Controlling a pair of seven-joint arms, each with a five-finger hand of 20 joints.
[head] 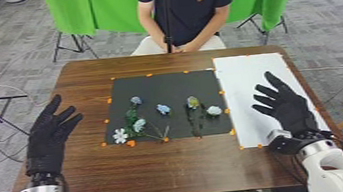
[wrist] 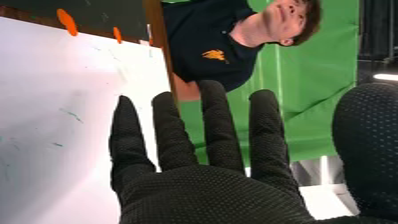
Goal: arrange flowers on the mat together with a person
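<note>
On the black mat [head: 162,84] in the head view lie a white flower [head: 121,135], a white round flower [head: 214,110], a yellow-green flower [head: 192,102], a light blue flower [head: 163,109] and greenery with bluish blooms [head: 138,125]. Left of the mat, my left hand [head: 48,132] stays apart from the flowers with fingers straight. My right hand [head: 287,108] is over the white sheet, right of the mat, also open and holding nothing. In the right wrist view, the right hand [wrist: 209,192] has its fingers extended.
A white sheet [head: 246,85] lies along the mat's right side on the wooden table [head: 170,172]. Orange markers edge both. Across the table sits a person in dark clothes, hands together beyond the far edge.
</note>
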